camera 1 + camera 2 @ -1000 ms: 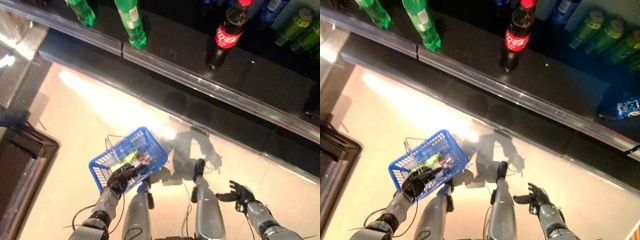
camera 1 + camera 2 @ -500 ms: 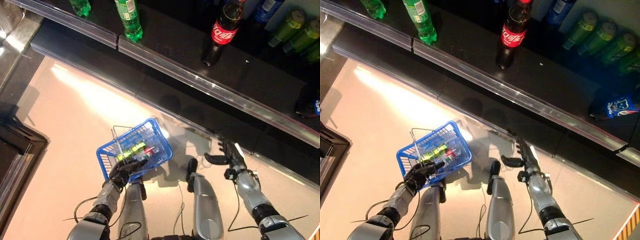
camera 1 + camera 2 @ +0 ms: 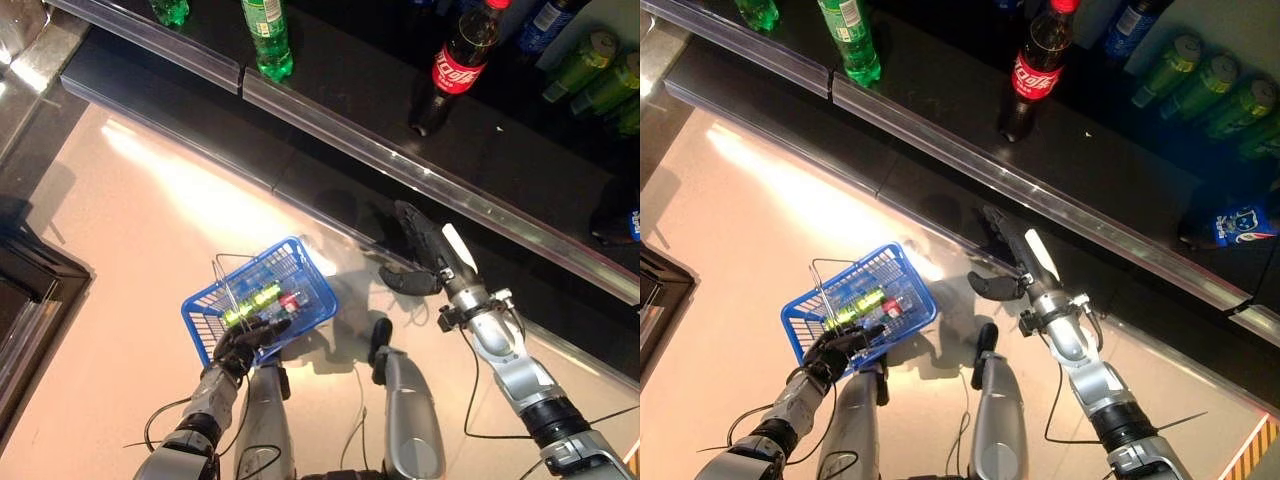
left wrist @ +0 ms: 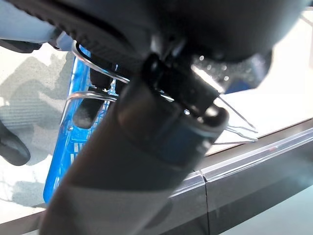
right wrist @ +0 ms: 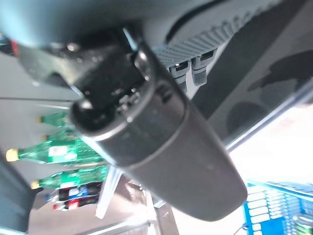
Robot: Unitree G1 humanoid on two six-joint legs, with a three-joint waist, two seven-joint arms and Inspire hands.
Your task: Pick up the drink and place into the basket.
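Note:
A cola bottle [image 3: 458, 65] with a red label and cap stands upright on the dark shelf [image 3: 340, 90]. My right hand [image 3: 428, 256] is open and raised over the floor short of the shelf's front rail [image 3: 420, 178], below and nearer than the cola bottle. Its fingers are straight and point up at the shelf, thumb out to the side. My left hand [image 3: 240, 345] is shut on the wire handle [image 4: 234, 125] of the blue basket [image 3: 315, 270], which hangs low at my left. Yellow-green cans [image 3: 250, 303] and a red-capped item [image 3: 290, 298] lie inside the basket.
Green bottles [image 3: 265, 35] stand on the shelf to the left, green cans [image 3: 590, 75] to the right, and a dark bottle with a blue label stands at the far right. A dark cabinet edge [image 3: 35, 285] borders the light floor on the left.
My right arm has lifted from low beside my leg and stretched forward toward the shelf rail, fingers straight. The left hand still holds the basket in about the same place.

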